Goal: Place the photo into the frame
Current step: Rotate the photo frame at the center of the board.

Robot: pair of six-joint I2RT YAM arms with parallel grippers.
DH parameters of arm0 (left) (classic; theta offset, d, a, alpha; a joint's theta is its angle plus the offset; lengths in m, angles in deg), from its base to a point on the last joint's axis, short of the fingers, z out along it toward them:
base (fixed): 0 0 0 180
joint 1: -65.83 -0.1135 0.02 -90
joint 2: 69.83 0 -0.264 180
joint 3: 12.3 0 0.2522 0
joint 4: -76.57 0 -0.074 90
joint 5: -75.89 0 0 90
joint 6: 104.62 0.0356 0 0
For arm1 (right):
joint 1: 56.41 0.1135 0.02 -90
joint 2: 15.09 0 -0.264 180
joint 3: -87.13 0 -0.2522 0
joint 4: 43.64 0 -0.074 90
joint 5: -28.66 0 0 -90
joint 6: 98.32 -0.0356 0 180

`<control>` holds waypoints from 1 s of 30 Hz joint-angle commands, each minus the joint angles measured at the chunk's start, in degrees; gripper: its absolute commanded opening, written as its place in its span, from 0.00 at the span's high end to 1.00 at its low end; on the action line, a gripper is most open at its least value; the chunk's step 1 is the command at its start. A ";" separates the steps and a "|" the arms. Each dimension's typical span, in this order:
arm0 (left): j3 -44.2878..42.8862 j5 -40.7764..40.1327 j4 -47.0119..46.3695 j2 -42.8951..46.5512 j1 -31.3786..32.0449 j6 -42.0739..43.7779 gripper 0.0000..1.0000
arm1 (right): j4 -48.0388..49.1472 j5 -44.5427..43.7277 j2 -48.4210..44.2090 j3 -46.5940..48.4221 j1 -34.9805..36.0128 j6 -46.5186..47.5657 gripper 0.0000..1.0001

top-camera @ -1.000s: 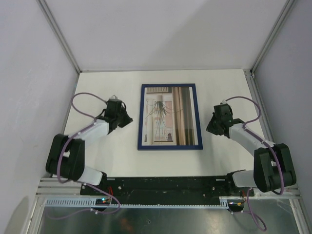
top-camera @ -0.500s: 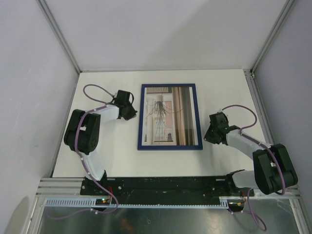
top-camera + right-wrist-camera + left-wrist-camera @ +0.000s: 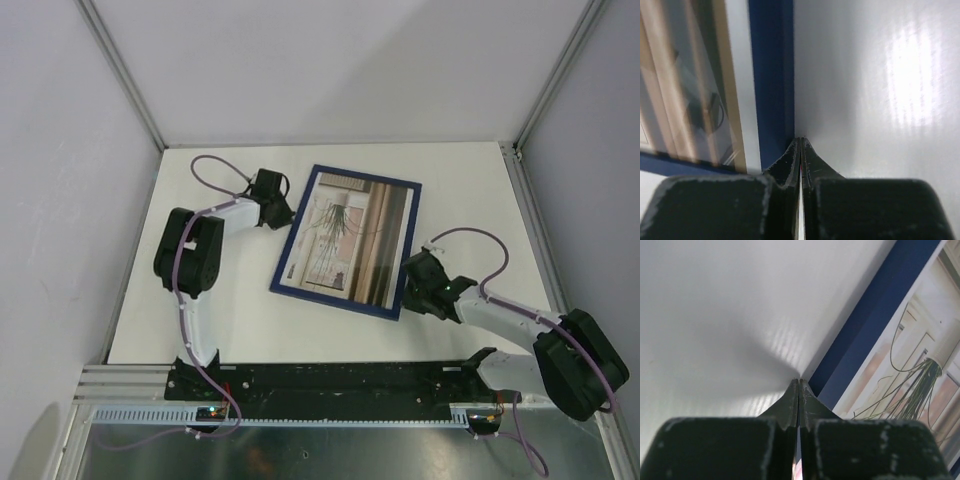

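Observation:
The navy-blue frame [image 3: 288,232] lies flat on the white table, turned a little clockwise, with the photo [image 3: 350,238] of curtains and a spindly plant showing inside it. My left gripper [image 3: 288,219] is shut and empty, its tips against the frame's left edge about midway along; the left wrist view shows the tips [image 3: 799,381] touching the blue edge [image 3: 860,335]. My right gripper [image 3: 407,287] is shut and empty, its tips against the frame's right edge near the near corner; the right wrist view shows the tips [image 3: 801,141] at the blue edge [image 3: 771,75].
The white table [image 3: 220,320] is walled by grey panels at left, right and back. A black rail [image 3: 340,385] with the arm bases runs along the near edge. Purple cables loop over both arms.
Both arms have reached in to the frame. The left gripper moved far and right, the right gripper moved near and left, and the frame with the photo has turned clockwise.

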 commanded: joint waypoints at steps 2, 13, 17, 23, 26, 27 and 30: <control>-5.67 3.18 3.19 -3.52 4.51 2.86 1.00 | 4.63 -2.63 0.30 -0.32 9.76 -7.20 1.00; -8.46 5.37 4.74 -6.17 8.63 6.38 1.00 | 12.89 -3.49 17.77 9.66 22.09 -8.06 1.00; -8.28 7.09 4.74 -5.77 9.18 7.64 1.00 | 14.87 -3.10 24.17 14.59 23.19 -6.68 1.00; -7.67 8.58 4.71 -4.69 10.45 10.01 1.00 | 15.93 -2.54 31.69 22.72 23.45 -3.72 1.00; -7.27 8.85 4.69 -4.17 10.59 10.80 1.00 | 16.06 -2.09 34.78 26.29 23.41 -2.19 1.00; -7.18 8.83 4.72 -4.02 10.55 11.09 1.00 | 16.27 -1.94 35.67 27.19 23.39 -1.75 1.00; -7.26 8.40 4.74 -3.12 10.41 12.00 1.00 | 16.46 -1.29 37.34 29.57 23.40 -0.38 1.00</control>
